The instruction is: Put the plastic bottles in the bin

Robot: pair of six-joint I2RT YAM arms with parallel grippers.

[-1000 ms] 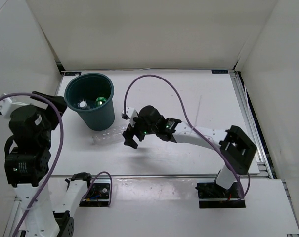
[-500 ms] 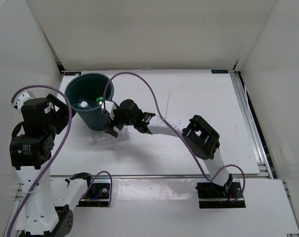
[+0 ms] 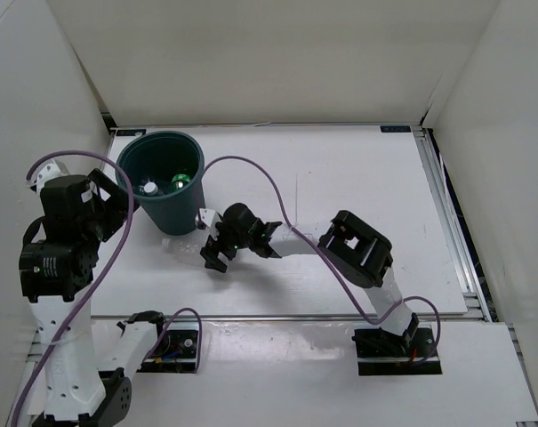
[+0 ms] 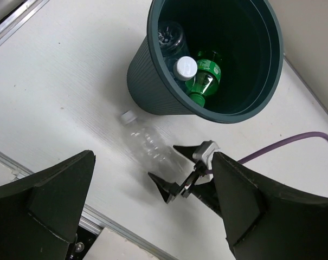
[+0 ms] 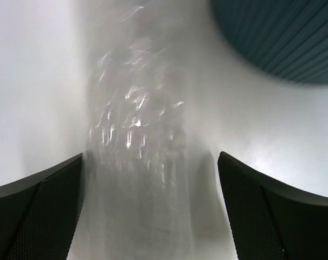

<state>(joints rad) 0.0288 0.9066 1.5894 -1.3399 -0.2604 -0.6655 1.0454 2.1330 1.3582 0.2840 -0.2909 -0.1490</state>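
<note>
**A:** How does the right gripper [image 5: 150, 162] stand?

**B:** Spread wide, gripping nothing. Its two dark fingers [image 5: 39, 211] sit low over the table [image 5: 33, 65], one on each side of the clear bottle [image 5: 136, 135].

**A:** So the bottle is between them?

**B:** Its base end is. The bottle lies flat on its side and runs straight out ahead of the hand. The wrist view is blurred, so I cannot tell whether either pad touches the plastic.

**A:** And further out?

**B:** The left wrist view shows the bottle's white cap [image 4: 128, 115] at the far end from the hand, just beside the foot of the bin [image 4: 153, 92]. From the right hand the bin is close ahead and off to one side, upright on the table.

**A:** Anything in it?

**B:** A green bottle [image 4: 207, 70], a white-capped bottle [image 4: 185, 67] and another clear one [image 4: 169, 35] beside them.

**A:** And the left gripper [image 4: 153, 158]?

**B:** It is also wide apart and carrying nothing. It hangs well above the table and looks down on the bin, the lying bottle and the right hand. A purple cable [image 4: 294, 143] trails away behind the right hand.
</note>
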